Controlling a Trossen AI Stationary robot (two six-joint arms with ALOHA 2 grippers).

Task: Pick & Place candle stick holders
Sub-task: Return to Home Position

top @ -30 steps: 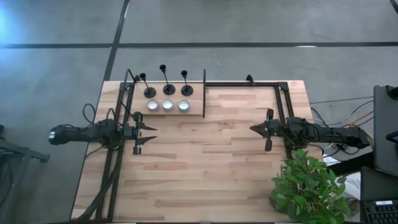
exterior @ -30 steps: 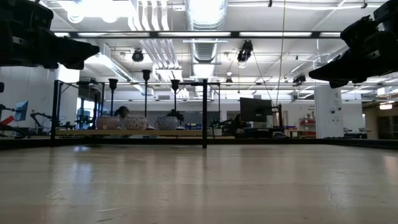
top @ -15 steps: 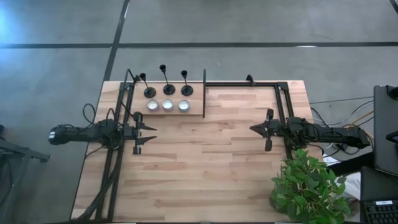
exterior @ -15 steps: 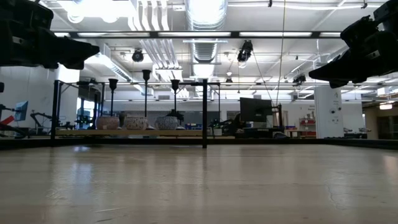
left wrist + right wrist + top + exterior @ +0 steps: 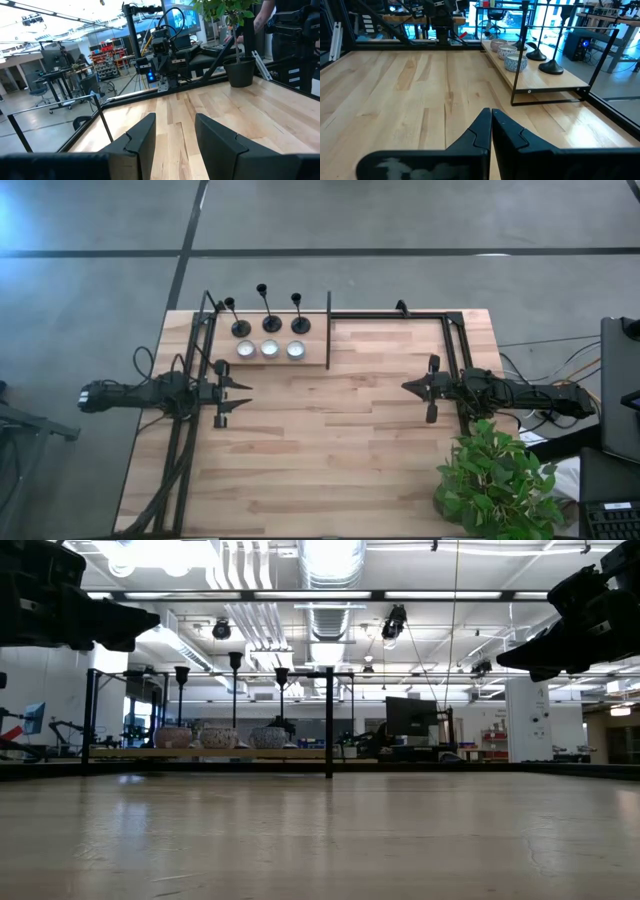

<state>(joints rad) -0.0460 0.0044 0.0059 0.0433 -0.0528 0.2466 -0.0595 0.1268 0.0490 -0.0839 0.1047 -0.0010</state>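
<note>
A grey concrete floor (image 5: 420,280) surrounds the wooden table (image 5: 330,460), with pale ducts (image 5: 238,620) and bright lights overhead.

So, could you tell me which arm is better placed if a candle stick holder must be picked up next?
Likely left: the left pincer hangs open near the shelf bearing the candle stick holders, while the right pincer is shut, across the table.

Hidden and cropped bits
In the low view the bases of the holders (image 5: 235,661) sit behind the candles (image 5: 217,737), and both arms (image 5: 60,605) run off the edges; from above, the plant (image 5: 495,475) covers a worktop (image 5: 330,450) corner.
</note>
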